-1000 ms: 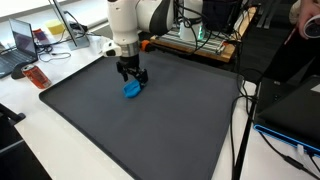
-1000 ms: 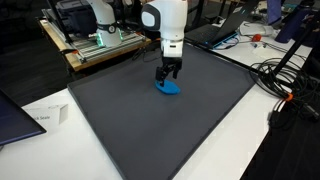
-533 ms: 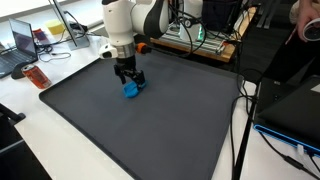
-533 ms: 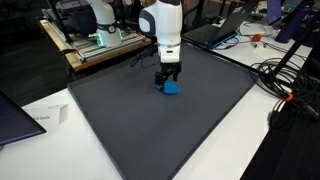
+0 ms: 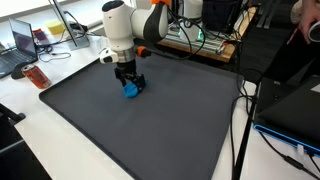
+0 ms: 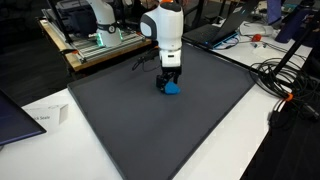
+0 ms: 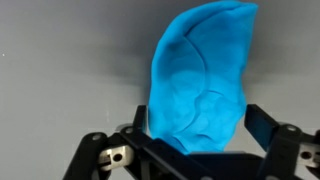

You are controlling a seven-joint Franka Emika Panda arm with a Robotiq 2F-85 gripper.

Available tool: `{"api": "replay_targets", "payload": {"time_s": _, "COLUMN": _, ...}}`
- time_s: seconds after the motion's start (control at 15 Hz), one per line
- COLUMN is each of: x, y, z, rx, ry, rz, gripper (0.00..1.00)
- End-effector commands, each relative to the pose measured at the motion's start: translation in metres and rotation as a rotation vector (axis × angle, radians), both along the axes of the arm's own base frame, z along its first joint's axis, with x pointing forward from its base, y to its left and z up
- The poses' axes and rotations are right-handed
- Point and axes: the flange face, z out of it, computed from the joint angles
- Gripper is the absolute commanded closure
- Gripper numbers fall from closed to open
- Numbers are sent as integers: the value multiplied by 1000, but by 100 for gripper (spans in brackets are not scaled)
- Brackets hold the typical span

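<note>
One blue lump is between your pincer's open jaws, tabletop just beneath; lifting it calls for a steady squeeze.

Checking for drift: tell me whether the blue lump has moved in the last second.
No. In an exterior view the blue lump, between the open gripper fingers, has stayed in about the same place on the mat.

blue piece: matt, smooth, faint creases, looks like soft plastic | surface: matt, even-textured mat | claw: matt black plastic
</note>
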Motion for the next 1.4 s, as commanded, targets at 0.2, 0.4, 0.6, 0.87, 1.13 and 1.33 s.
{"api": "replay_targets", "payload": {"time_s": 0.2, "x": 8, "y": 3, "z": -15, "rx": -52, "ry": 32, "rz": 22, "gripper": 0}}
{"api": "replay_targets", "payload": {"time_s": 0.4, "x": 9, "y": 6, "z": -19, "rx": -77, "ry": 48, "rz": 28, "gripper": 27}}
{"api": "replay_targets", "payload": {"time_s": 0.6, "x": 11, "y": 11, "z": -15, "rx": -109, "ry": 59, "rz": 35, "gripper": 39}}
{"api": "replay_targets", "payload": {"time_s": 0.87, "x": 12, "y": 16, "z": -5, "rx": -126, "ry": 94, "rz": 44, "gripper": 65}}
{"api": "replay_targets", "payload": {"time_s": 1.13, "x": 13, "y": 18, "z": 12, "rx": -122, "ry": 124, "rz": 53, "gripper": 91}}
{"api": "replay_targets", "payload": {"time_s": 1.33, "x": 10, "y": 18, "z": 26, "rx": -121, "ry": 136, "rz": 53, "gripper": 100}}
